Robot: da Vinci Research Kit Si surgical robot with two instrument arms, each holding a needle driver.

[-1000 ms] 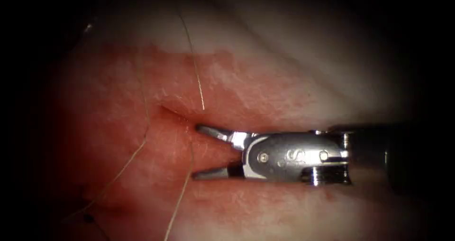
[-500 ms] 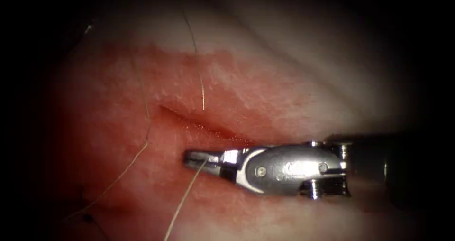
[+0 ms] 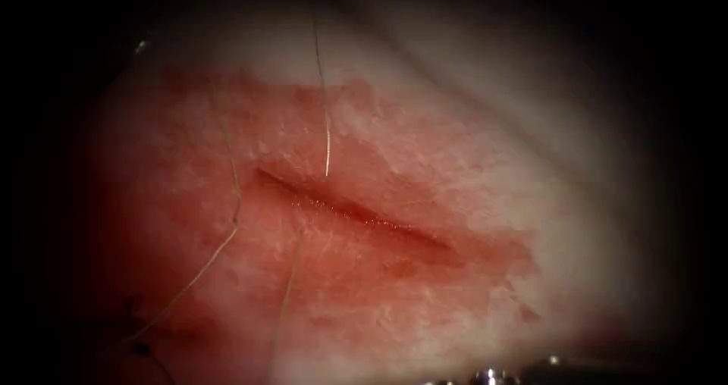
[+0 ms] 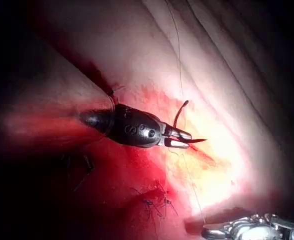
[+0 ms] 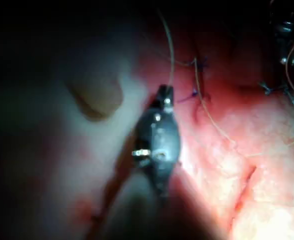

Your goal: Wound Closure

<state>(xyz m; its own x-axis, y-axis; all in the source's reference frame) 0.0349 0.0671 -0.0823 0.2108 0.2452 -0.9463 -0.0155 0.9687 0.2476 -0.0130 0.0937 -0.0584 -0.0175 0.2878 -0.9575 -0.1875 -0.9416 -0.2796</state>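
The cut runs slantwise across the red-stained tissue. One thread comes down from above and ends at the cut's left part. A second strand leaves just below the cut and runs down. My left tool has its jaws shut on the curved needle, which arcs up from them, clear of the tissue. My right tool has its jaws shut; thread reaches their tips, held or not I cannot tell. Its metal body edges into the endoscope view.
A third long strand lies over the tissue left of the cut, trailing down to the left. Tied stitches with blue knots sit on the tissue near the left tool. The right tool's metal end lies close by them.
The right tool's open jaws dropped below the cut and shut around the lower strand, then the tool moved down, almost out of the endoscope view. The strand stays on the tissue.
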